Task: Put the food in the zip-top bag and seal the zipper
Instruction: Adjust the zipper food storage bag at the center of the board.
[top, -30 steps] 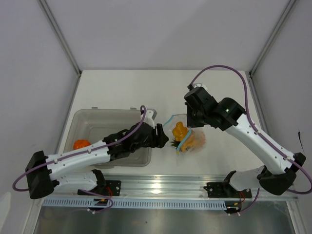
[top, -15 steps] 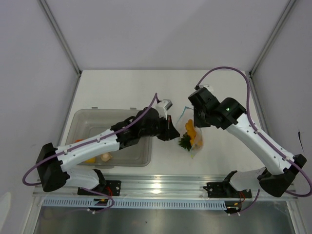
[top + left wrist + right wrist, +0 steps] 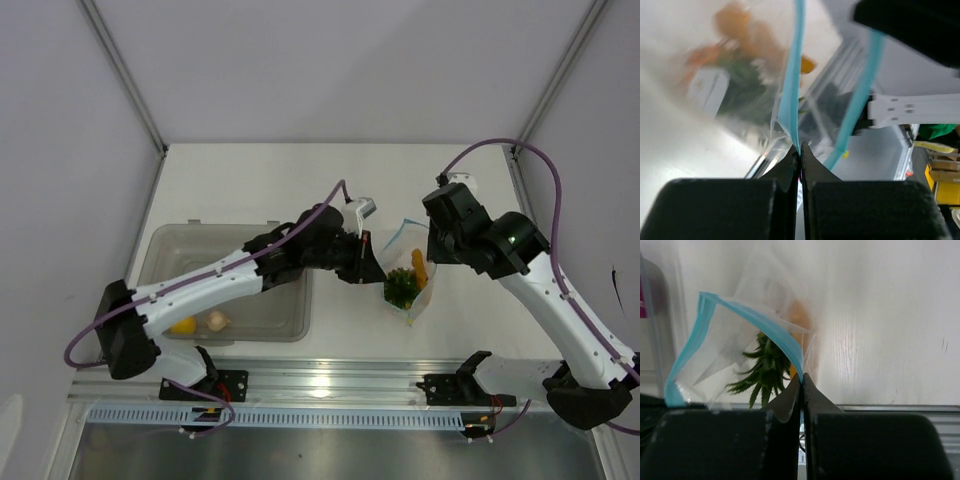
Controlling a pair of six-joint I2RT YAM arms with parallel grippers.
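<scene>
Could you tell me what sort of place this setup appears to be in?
Probably a robotics lab test cell, not a kitchen: a white table walled by plain panels, a left arm and right arm bolted to an aluminium rail, and toy food in a zip-top bag.

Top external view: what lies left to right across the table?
Tub holding a yellow piece, then a pale piece → left gripper → bag with food → right gripper.

glossy, crinkly clear plastic bag [image 3: 735,345]
</scene>
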